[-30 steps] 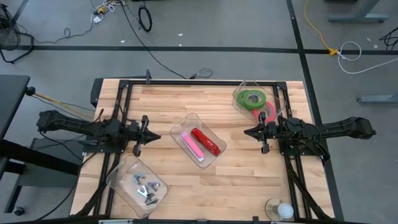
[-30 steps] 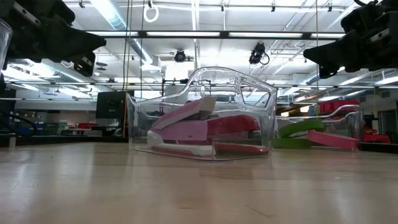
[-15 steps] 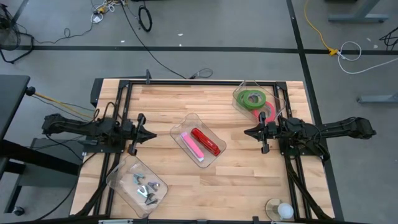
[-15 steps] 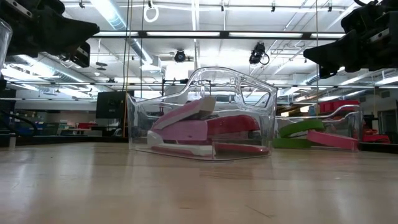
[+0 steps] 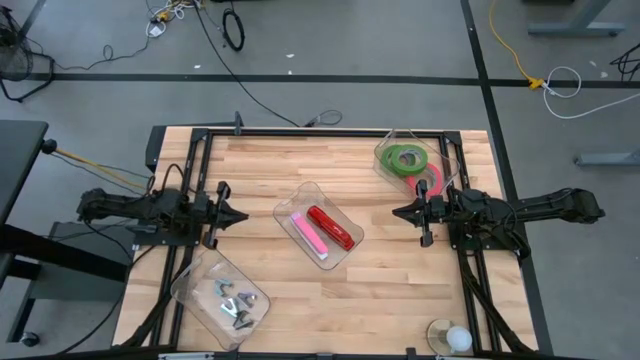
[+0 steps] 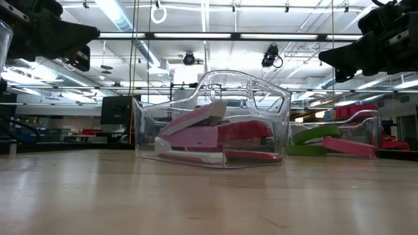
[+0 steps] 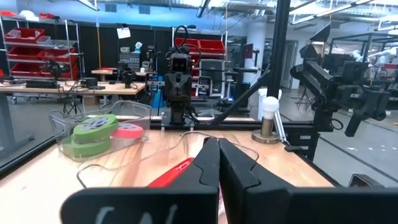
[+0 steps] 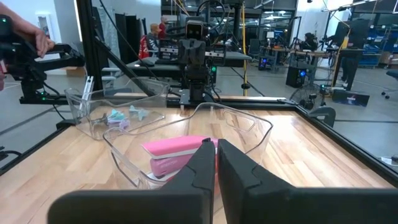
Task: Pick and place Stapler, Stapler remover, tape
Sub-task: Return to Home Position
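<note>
Staplers [image 5: 331, 228], one pink and one red, lie side by side in the middle bin [image 5: 285, 211]. From above, their long axes run diagonally, upper left to lower right. We see the tape [image 5: 407, 158] in the far-right bin. In the low view, curved bin walls blur the staplers' ends. In the wrist views, the left gripper [image 5: 240, 213] and the right gripper [image 5: 397, 211] have their fingers pressed together, holding nothing.

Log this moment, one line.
left gripper shut, left of middle bin | right gripper shut, right of it | staplers in it | tape: far bin | removers: near bin
</note>
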